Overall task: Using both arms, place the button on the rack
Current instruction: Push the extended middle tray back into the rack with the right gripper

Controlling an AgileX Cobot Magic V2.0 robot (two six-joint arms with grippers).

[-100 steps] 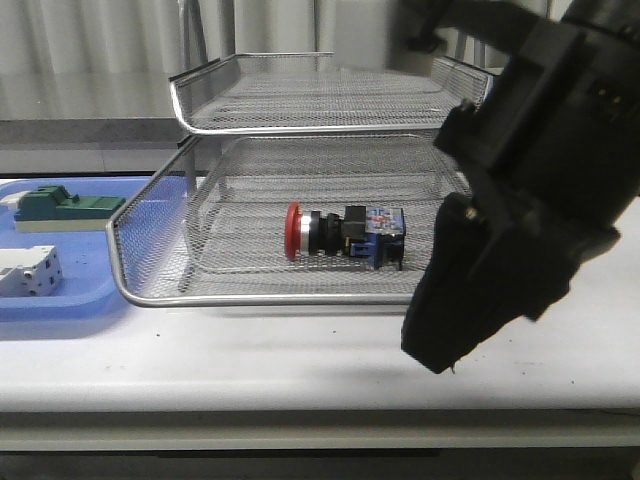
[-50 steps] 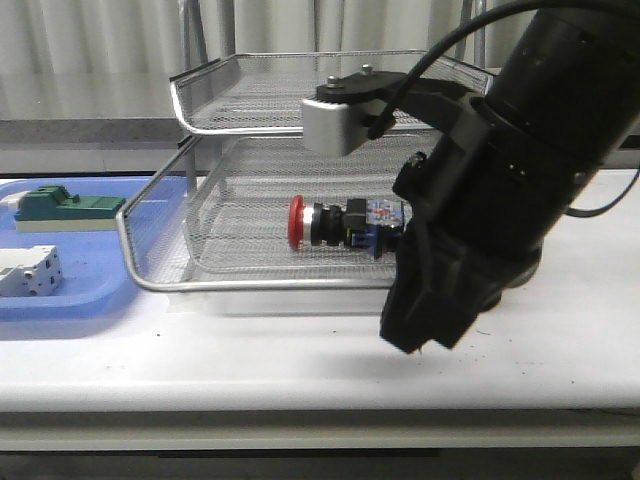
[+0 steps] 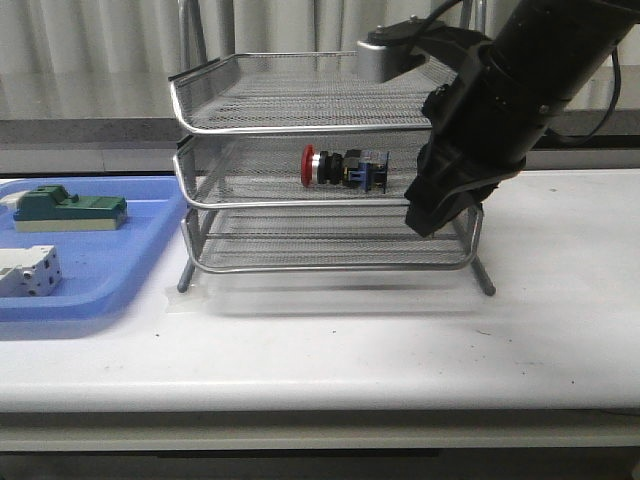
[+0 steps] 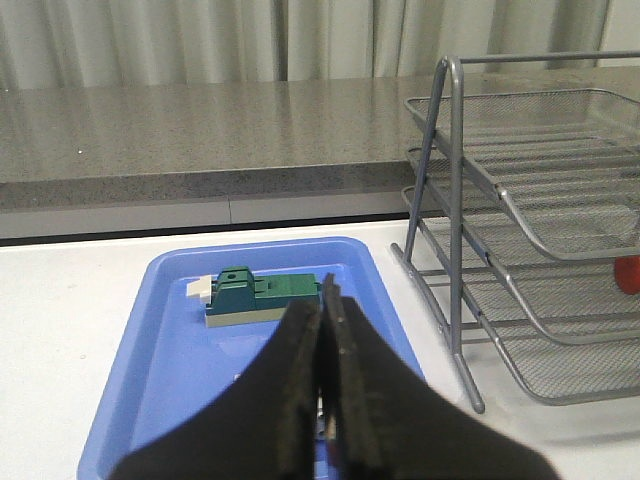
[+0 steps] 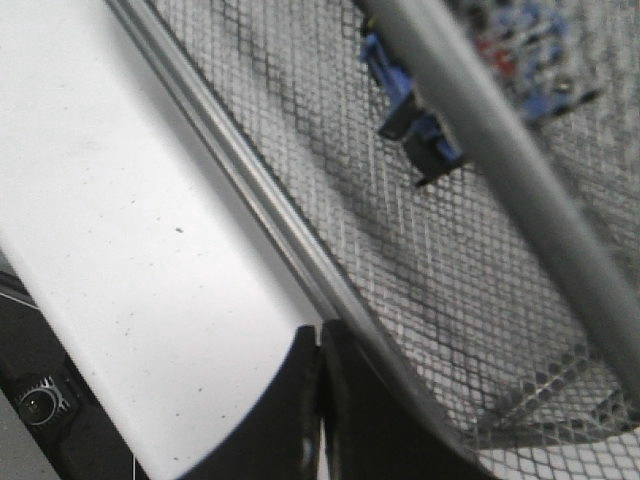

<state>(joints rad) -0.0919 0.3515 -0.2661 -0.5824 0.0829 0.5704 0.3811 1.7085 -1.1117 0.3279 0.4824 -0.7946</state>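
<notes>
The button (image 3: 345,167) lies on its side on the middle tier of the silver wire-mesh rack (image 3: 300,125), red cap to the left. That tier sits in line with the other tiers. My right gripper (image 3: 427,218) is shut and empty, its tips at the front right rim of the middle tier. In the right wrist view the shut gripper (image 5: 320,338) touches the tray rim (image 5: 230,170), with the button's blue block (image 5: 415,105) beyond the mesh. My left gripper (image 4: 322,312) is shut and empty above the blue tray (image 4: 180,350). The button's red cap (image 4: 628,272) shows at the frame's edge.
The flat blue tray (image 3: 120,270) stands left of the rack and holds a green block (image 3: 65,208) and a white terminal block (image 3: 28,272). The green block (image 4: 262,295) lies just beyond my left fingertips. The rack's thin legs (image 3: 484,278) stand on the white table.
The middle tier, pulled far out toward the camera earlier, has slid back into the rack with the button on it. My right arm moved back with its front rim.
</notes>
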